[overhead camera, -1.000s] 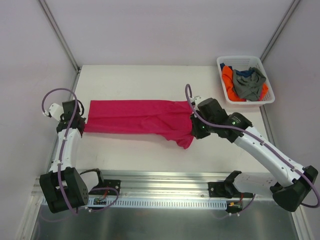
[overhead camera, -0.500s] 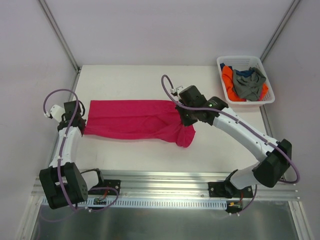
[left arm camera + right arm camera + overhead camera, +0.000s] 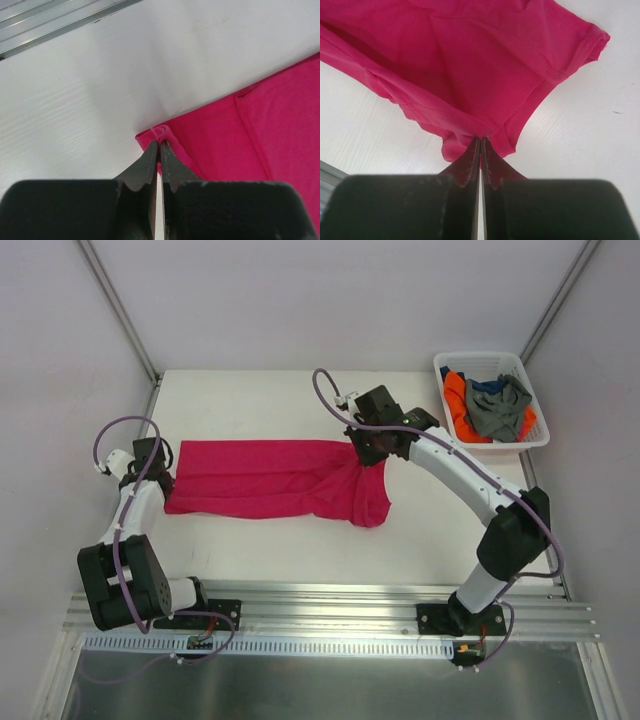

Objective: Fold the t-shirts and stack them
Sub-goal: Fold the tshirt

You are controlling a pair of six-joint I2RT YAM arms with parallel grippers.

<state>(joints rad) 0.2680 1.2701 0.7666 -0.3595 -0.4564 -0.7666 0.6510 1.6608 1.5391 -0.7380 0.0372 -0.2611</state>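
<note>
The pink t-shirt lies stretched left to right across the table, folded into a long band. My left gripper is shut on its left corner, low at the table. My right gripper is shut on the shirt's right end and holds it lifted, so the cloth hangs down to the table there. The grey t-shirt, the orange t-shirt and the dark blue t-shirt lie crumpled in the basket.
The white plastic basket stands at the table's far right corner. Metal frame posts run up at the back left and back right. An aluminium rail lines the table's near edge.
My right gripper has carried the shirt's right end back and to the left, lowering it a little. My left gripper has shifted slightly, still holding the left corner.
</note>
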